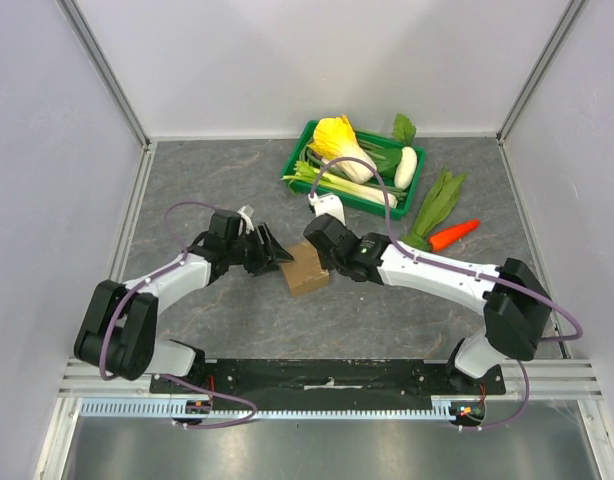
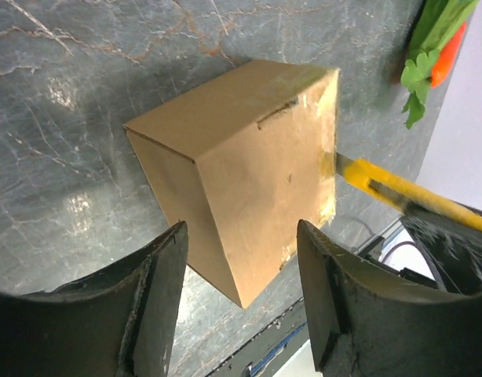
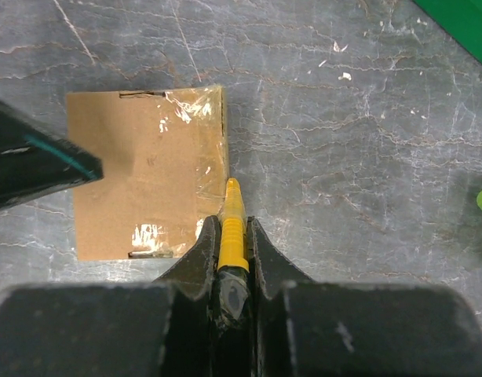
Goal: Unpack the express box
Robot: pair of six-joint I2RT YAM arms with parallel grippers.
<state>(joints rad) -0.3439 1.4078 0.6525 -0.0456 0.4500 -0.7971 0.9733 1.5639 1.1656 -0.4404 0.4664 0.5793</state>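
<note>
The express box [image 1: 306, 268], a small brown cardboard box with clear tape along its seam, lies shut on the grey table between my two grippers. My left gripper [image 1: 277, 255] is open. In the left wrist view its fingers [image 2: 166, 259] stand on either side of the box's near corner [image 2: 241, 157], with gaps on both sides. My right gripper [image 1: 323, 250] is shut on a yellow cutter [image 3: 231, 224]. The cutter's tip rests at the taped right edge of the box [image 3: 143, 173]. The cutter also shows in the left wrist view [image 2: 382, 184].
A green crate [image 1: 299, 152] filled with vegetables stands at the back. A leafy green [image 1: 437, 205] and a carrot [image 1: 454, 234] lie on the table to the right of it. Walls close in the left, right and back sides.
</note>
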